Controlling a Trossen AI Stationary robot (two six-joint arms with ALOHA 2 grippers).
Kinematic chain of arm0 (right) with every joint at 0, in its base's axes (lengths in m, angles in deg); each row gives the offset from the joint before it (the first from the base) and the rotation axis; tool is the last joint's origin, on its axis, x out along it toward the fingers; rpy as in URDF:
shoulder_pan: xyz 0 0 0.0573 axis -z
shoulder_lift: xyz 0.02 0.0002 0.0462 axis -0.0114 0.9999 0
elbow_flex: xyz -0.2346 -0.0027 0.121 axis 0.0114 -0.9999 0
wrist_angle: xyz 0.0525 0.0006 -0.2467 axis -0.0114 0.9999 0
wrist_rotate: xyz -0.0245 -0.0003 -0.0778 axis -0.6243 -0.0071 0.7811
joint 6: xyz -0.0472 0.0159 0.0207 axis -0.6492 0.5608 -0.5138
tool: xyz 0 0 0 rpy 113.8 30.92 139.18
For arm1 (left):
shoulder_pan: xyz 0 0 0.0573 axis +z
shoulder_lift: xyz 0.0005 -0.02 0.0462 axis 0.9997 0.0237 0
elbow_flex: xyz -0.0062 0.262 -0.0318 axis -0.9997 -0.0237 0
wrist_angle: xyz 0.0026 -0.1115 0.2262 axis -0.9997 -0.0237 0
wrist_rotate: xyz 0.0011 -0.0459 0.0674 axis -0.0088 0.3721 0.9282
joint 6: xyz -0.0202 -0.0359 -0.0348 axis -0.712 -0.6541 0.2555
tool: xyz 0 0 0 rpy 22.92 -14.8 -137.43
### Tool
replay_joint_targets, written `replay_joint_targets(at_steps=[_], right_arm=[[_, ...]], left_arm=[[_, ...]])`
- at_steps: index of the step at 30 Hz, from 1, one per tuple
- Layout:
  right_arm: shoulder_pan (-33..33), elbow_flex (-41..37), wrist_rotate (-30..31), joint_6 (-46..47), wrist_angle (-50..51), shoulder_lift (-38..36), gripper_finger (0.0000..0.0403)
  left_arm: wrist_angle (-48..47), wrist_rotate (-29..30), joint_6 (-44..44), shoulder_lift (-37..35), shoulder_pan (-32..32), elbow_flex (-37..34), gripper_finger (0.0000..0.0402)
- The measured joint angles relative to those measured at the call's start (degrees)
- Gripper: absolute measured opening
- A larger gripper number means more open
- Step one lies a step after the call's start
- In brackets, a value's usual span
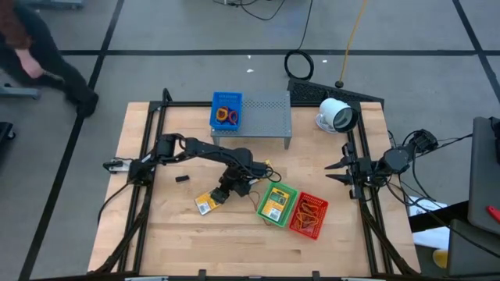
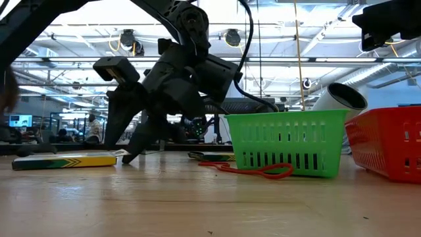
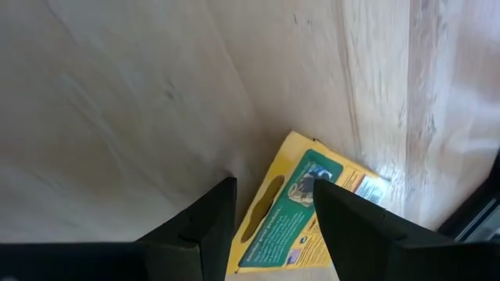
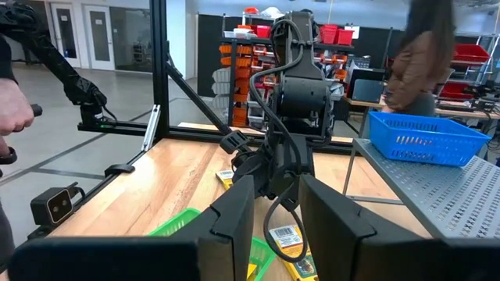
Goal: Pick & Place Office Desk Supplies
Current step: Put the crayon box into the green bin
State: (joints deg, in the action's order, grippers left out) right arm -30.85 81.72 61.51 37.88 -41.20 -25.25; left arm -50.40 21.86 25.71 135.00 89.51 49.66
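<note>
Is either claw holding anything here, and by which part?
Nothing is held. The left claw stands open over the yellow packet lying flat on the table; the right claw waits empty at the table's right edge.

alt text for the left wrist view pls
The left gripper hangs open just above a flat yellow packet with a green label, one finger on either side of its near end. The packet lies on the pale wooden table.

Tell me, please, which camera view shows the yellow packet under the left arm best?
The left wrist view: the yellow packet is large at its lower middle, green label readable, between the open left end effector. High view shows it small; low view edge-on; right wrist view partly hidden.
</note>
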Motion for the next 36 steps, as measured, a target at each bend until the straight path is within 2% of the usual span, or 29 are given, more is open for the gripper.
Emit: replay_joint_targets(at_steps=[3, 5, 12, 23, 28, 36], right_arm=[[0.00, -0.01, 0.01, 0.02, 0.00, 0.00, 0.0095], [0.01, -0.01, 0.01, 0.02, 0.00, 0.00, 0.0095], [0.01, 0.00, 0.01, 0.02, 0.00, 0.00, 0.0095], [0.01, 0.00, 0.01, 0.01, 0.02, 0.00, 0.0096], [0.02, 0.00, 0.00, 0.02, -0.02, 0.00, 0.0094], [0.02, 0.00, 0.01, 0.02, 0.00, -0.01, 0.0094]], left_arm=[[-0.98, 0.48, 0.64, 0.02, -0.26, -0.06, 0.0179], [-1.37, 0.86, 0.80, 0.08, -0.26, -0.10, 0.0160], [-2.97, 1.36, 0.51, 0.28, -0.26, -0.26, 0.0015], [-6.29, -3.53, -4.01, -0.76, 0.23, 2.22, 0.0003], [-4.57, -4.52, -5.07, -6.96, 1.49, 3.77, 0.0002], [1.01, -9.47, -10.50, -17.42, 3.45, 4.37, 0.0001]])
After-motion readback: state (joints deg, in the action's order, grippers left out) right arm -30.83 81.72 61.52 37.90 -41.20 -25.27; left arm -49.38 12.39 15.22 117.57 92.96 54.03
